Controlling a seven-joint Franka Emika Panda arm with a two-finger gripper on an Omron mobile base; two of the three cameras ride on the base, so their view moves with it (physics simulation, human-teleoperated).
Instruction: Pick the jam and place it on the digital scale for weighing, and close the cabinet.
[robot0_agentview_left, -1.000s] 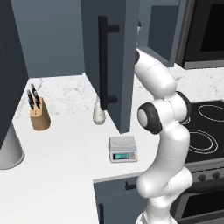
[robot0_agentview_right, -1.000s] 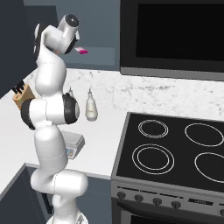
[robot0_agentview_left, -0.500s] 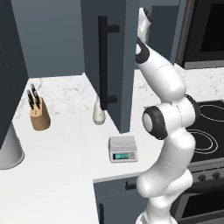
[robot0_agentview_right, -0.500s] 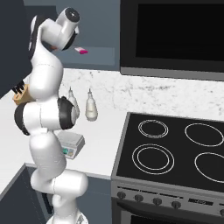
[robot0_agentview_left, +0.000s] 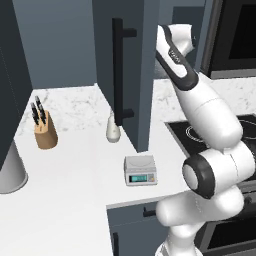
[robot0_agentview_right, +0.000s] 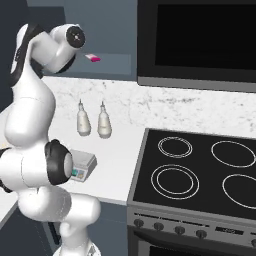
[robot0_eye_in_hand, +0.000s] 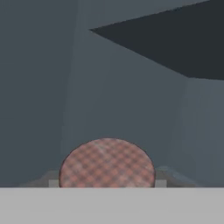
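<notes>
The jam (robot0_eye_in_hand: 107, 162) shows its round, reddish-brown checked lid low in the hand view. My gripper (robot0_eye_in_hand: 107, 183) is shut on it, with a grey fingertip at each side. Dark slate-blue cabinet walls rise behind the jar. From the left base camera, the cabinet door (robot0_agentview_left: 131, 75) stands open with its long black handle (robot0_agentview_left: 118, 70), and my raised arm reaches up past its edge. The digital scale (robot0_agentview_left: 140, 169) lies bare on the white counter near the front edge, beside my arm's base (robot0_agentview_right: 82, 165).
Two white pear-shaped bottles (robot0_agentview_right: 83, 120) (robot0_agentview_right: 104, 121) stand by the back wall. A knife block (robot0_agentview_left: 44, 131) and a grey cylinder (robot0_agentview_left: 10, 172) sit at the left of the counter. The black stove (robot0_agentview_right: 200, 170) and oven (robot0_agentview_right: 200, 40) are to the right. A small pink item (robot0_agentview_right: 92, 58) lies inside the upper cabinet.
My arm's upper links moved back and down, away from the open cabinet. The scale, the bottles and the door have stayed put.
</notes>
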